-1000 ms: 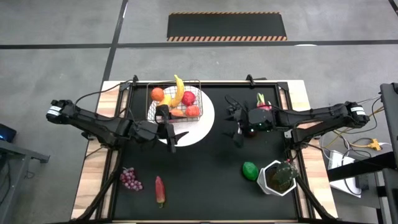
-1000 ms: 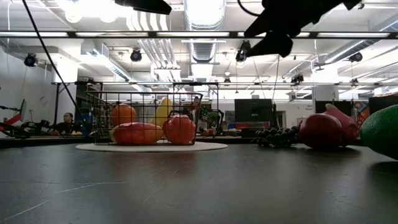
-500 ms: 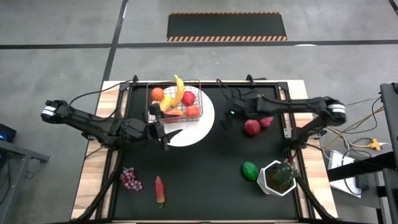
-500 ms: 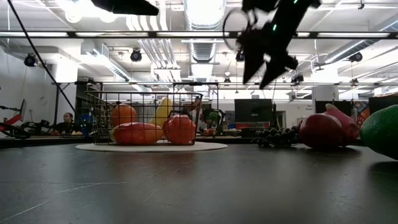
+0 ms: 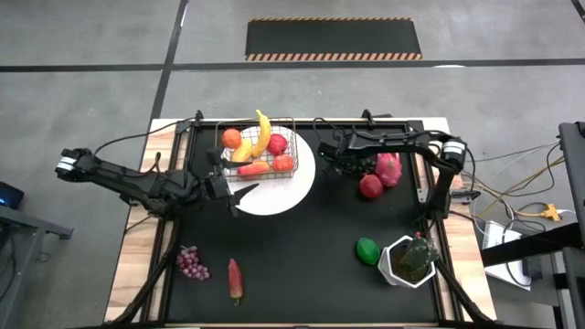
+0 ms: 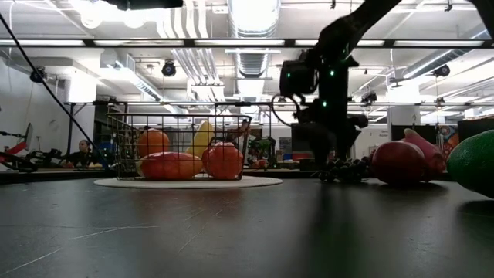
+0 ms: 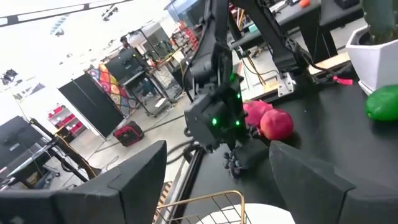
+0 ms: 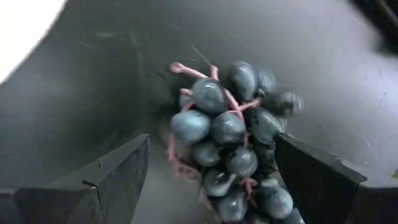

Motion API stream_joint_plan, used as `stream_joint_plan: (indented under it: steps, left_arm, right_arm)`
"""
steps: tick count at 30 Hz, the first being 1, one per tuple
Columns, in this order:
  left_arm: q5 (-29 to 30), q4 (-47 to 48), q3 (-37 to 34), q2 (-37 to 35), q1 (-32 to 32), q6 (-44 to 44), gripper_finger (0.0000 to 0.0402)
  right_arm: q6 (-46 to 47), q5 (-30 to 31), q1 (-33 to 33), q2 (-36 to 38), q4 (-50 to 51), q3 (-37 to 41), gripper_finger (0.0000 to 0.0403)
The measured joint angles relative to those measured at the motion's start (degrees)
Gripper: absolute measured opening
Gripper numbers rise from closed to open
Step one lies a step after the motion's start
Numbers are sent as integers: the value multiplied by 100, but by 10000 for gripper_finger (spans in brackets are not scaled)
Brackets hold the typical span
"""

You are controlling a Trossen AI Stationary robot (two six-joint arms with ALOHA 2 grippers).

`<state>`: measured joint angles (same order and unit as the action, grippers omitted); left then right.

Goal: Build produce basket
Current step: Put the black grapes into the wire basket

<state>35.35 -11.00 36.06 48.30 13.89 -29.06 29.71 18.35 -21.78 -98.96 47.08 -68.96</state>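
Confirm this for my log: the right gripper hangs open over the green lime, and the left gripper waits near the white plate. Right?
Not quite. The right gripper hangs open over a dark grape bunch, not the green lime, which lies nearer the plant pot. The right wrist view shows it. The left gripper does wait near the white plate.

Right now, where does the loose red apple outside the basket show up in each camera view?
High view: red apple on the mat, right of the white plate.
Low view: far right, just left of the green lime.
Left wrist view: right of centre.
Right wrist view: not in it.
Shared landmark: the pink dragon fruit right beside it.
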Motion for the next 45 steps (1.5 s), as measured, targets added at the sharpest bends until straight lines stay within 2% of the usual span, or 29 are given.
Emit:
stream_joint_plan:
  steps: [6, 9, 21, 28, 33, 40, 45]
  left_arm:
    - [2, 1, -114, -51, 0, -83, 266]
    - [4, -44, -179, -78, 0, -155, 266]
    - [27, -55, -194, -89, 0, -162, 266]
    - [62, -57, -204, -78, 0, -164, 266]
    - [77, -57, -256, -115, 0, -164, 266]
    - [103, -64, -267, -158, 0, -163, 266]
    - [102, -60, -269, -158, 0, -162, 266]
  right_arm:
    - [-25, 255, -46, -204, -5, 1, 325]
    - [-21, 269, -46, -254, -3, 1, 306]
    - [-27, 267, -31, -271, -3, 7, 111]
    - [-213, 249, -22, -17, 19, 12, 41]
    - [-361, 254, -22, 363, 18, 12, 18]
    - [-563, 271, 27, 1221, -272, 14, 15]
    - [-953, 276, 246, 1917, -1124, 41, 14]
